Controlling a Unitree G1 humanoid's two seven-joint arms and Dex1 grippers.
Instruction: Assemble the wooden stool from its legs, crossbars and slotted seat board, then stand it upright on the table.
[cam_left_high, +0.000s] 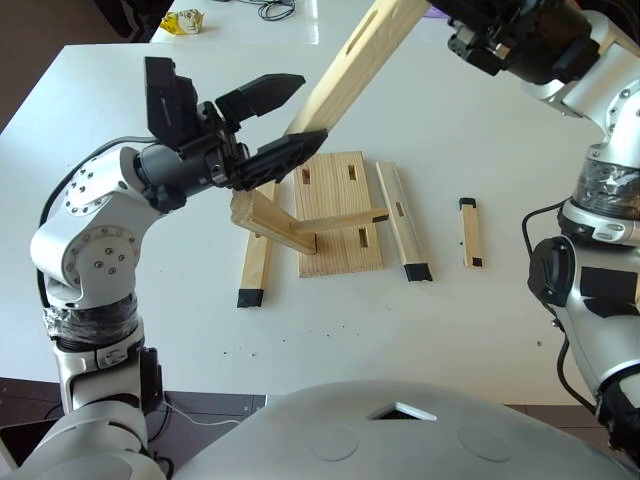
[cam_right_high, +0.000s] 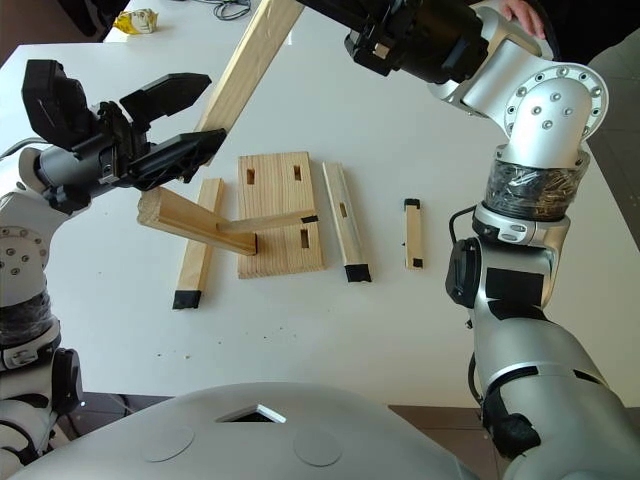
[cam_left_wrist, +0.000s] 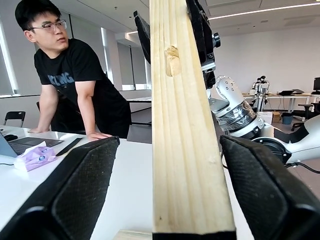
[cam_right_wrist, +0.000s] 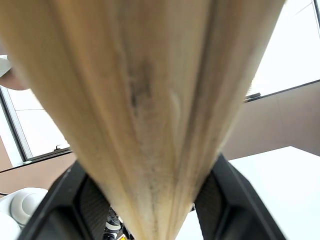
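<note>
A long wooden leg (cam_left_high: 345, 70) slants down from the upper right, and my right gripper (cam_right_wrist: 152, 200) is shut on its top end. Its lower end sits between the spread fingers of my left gripper (cam_left_high: 283, 122), which is open with a gap on each side of the wood (cam_left_wrist: 190, 150). Below on the table lies the slotted seat board (cam_left_high: 340, 215). A second leg (cam_left_high: 275, 225) with a crossbar (cam_left_high: 350, 217) fitted into it stands in the board's front-left slot. Flat on the table lie a leg (cam_left_high: 256, 265) left of the board, another leg (cam_left_high: 402, 222) right of it, and a short crossbar (cam_left_high: 470, 233) farther right.
The white table (cam_left_high: 330, 320) has open room in front of the parts and to the far right. A yellow wrapper (cam_left_high: 183, 22) and cables (cam_left_high: 277, 8) lie at the back edge.
</note>
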